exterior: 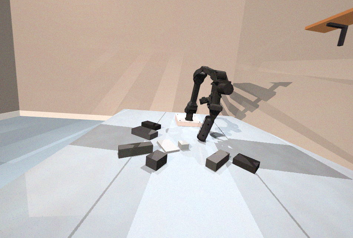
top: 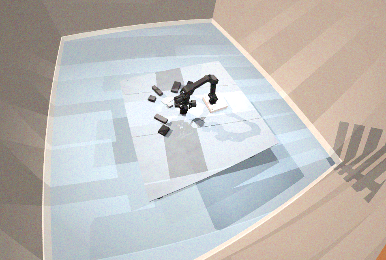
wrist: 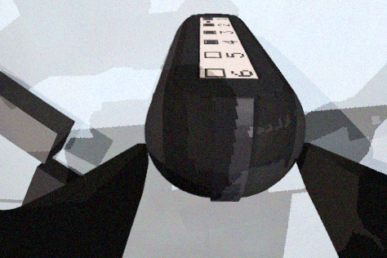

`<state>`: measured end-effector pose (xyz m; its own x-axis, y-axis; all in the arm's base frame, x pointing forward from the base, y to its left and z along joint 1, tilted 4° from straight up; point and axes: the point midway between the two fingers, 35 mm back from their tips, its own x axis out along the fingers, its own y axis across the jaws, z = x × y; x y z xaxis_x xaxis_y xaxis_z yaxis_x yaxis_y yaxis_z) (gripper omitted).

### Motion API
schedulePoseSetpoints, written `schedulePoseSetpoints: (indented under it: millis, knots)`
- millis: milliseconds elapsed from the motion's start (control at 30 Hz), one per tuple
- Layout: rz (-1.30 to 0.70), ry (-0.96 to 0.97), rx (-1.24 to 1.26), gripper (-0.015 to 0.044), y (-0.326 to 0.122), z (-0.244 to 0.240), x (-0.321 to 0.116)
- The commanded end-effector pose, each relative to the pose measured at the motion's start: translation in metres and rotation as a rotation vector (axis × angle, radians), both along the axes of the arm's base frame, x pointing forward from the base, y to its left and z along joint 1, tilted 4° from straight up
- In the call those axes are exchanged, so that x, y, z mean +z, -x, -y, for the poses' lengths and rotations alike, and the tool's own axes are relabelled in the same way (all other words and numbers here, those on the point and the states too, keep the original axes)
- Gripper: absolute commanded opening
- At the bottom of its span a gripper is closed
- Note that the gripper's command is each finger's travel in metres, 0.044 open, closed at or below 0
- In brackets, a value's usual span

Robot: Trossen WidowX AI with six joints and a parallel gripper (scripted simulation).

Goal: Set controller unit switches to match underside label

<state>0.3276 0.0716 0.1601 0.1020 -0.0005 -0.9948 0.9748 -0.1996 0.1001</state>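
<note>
The dark grey controller unit (top: 183, 111) (exterior: 205, 128) (wrist: 196, 131) is held by one end, tilted, with its low end at or just above the bench; contact is unclear. My gripper (top: 184, 106) (exterior: 212, 114) (wrist: 224, 147) is shut on it, one finger on each side. The underside label (wrist: 222, 63) shows in the wrist view. Squares 2, 3 and 4 look filled; squares 5 and 6 are empty outlines. Square 1 looks dark but is steeply foreshortened. The rocker switches are hidden in all the views.
Dark blocks (top: 160, 118) (exterior: 217, 160) (wrist: 28, 126) and another pair (exterior: 135, 149) (exterior: 156, 159) lie around the unit. A flat pale plate (top: 166, 101) (exterior: 168, 145) and small pale block (top: 169, 105) (exterior: 183, 145) are nearby. The arm's pale base (top: 219, 106) (exterior: 181, 121) stands behind.
</note>
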Motion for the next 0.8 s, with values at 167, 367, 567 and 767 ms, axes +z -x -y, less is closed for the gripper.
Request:
schedulePoseSetpoints:
  millis: [167, 367, 567, 767]
  knots:
    - [-0.004, -0.026, 0.001, 0.0338, -0.002, -0.008, -0.006]
    - [-0.001, -0.039, 0.002, 0.0338, -0.003, -0.012, -0.007]
    - [-0.001, -0.041, 0.002, 0.0338, -0.004, -0.017, -0.008]
    - [-0.001, -0.041, 0.003, 0.0338, -0.006, -0.021, -0.01]
